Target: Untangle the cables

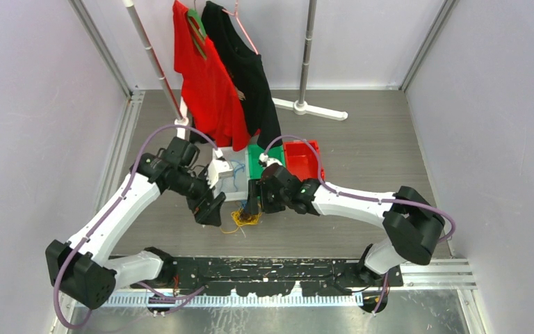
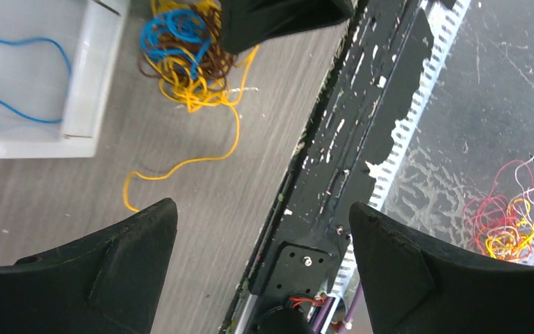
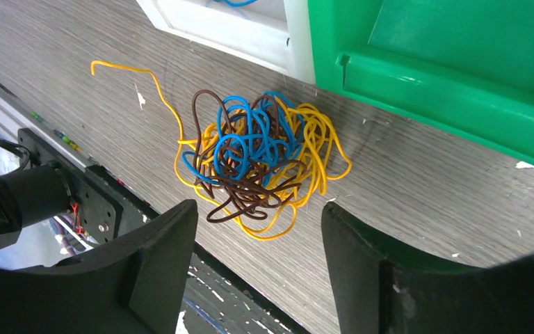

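The top external view looks steeply down from high at the near edge. Both wrist views look down from close, sharing the cable tangle (image 3: 257,163) and white bin (image 2: 92,76).

Bench (image 3: 424,202), grey wood-grain. The cables (image 3: 250,160) lie in one loose knot of yellow, blue and brown strands near the bench's near edge. One yellow end trails off alone. White bin (image 3: 236,28) and green bin (image 3: 445,76) sit just behind. Both right fingers (image 3: 160,271) are spread wide, the knot showing between them.
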`<state>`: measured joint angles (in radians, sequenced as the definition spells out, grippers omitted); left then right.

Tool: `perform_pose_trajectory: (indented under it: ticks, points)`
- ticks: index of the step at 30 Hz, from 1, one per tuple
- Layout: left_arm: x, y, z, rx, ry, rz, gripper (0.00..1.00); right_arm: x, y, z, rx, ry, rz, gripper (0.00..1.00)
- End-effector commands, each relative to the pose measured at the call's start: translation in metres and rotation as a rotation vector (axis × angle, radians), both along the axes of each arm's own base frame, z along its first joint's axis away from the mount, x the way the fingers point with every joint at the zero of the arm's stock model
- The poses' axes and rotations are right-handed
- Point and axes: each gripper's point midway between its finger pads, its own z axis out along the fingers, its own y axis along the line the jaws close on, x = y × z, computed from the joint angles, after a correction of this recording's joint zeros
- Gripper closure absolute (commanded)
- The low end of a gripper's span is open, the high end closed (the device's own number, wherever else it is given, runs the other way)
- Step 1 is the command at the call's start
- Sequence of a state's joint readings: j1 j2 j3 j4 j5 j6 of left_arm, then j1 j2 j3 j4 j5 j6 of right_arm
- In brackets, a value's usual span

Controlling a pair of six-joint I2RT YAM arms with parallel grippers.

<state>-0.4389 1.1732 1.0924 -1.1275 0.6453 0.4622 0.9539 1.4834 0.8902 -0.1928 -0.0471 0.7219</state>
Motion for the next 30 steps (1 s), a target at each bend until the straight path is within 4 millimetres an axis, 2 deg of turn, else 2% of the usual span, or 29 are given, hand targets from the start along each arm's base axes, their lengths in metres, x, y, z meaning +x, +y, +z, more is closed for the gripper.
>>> perform_pose_trajectory:
  ticks: [1, 3, 9, 12, 17, 20, 22, 24, 27, 30]
  points:
    - [-0.002, -0.005, -0.012, -0.023, 0.015, -0.012, 0.09, 0.011, 0.022, 0.027, 0.086, -0.065, 0.02, 0.35]
    - [0.006, -0.01, -0.013, -0.034, 0.023, 0.013, 0.12, 0.011, 0.022, 0.024, 0.088, -0.062, 0.015, 0.43]
    - [0.026, -0.028, -0.016, -0.093, 0.021, 0.049, 0.23, 0.011, 0.02, 0.019, 0.099, -0.058, -0.002, 0.58]
    - [0.036, -0.034, -0.017, -0.114, 0.0, 0.062, 0.28, 0.011, 0.022, 0.018, 0.112, -0.057, -0.002, 0.6]
    - [0.05, -0.045, -0.031, -0.121, 0.034, 0.075, 0.35, 0.009, 0.032, 0.016, 0.134, -0.038, 0.021, 0.65]
    - [0.063, -0.044, -0.035, -0.09, 0.019, 0.12, 0.53, 0.009, 0.033, 0.011, 0.118, -0.024, 0.023, 0.67]
    - [0.063, -0.042, -0.032, -0.081, 0.012, 0.117, 0.57, 0.008, 0.033, 0.007, 0.113, -0.011, 0.028, 0.72]
    - [0.059, -0.043, -0.025, -0.094, 0.008, 0.088, 0.55, 0.005, 0.034, 0.004, 0.111, 0.005, 0.037, 0.81]
    - [0.049, -0.041, -0.019, -0.108, 0.004, 0.039, 0.43, 0.003, 0.036, 0.006, 0.105, 0.021, 0.047, 0.98]
    - [0.045, -0.038, -0.016, -0.108, -0.022, 0.031, 0.3, 0.003, 0.04, 0.024, 0.133, 0.014, 0.06, 0.99]
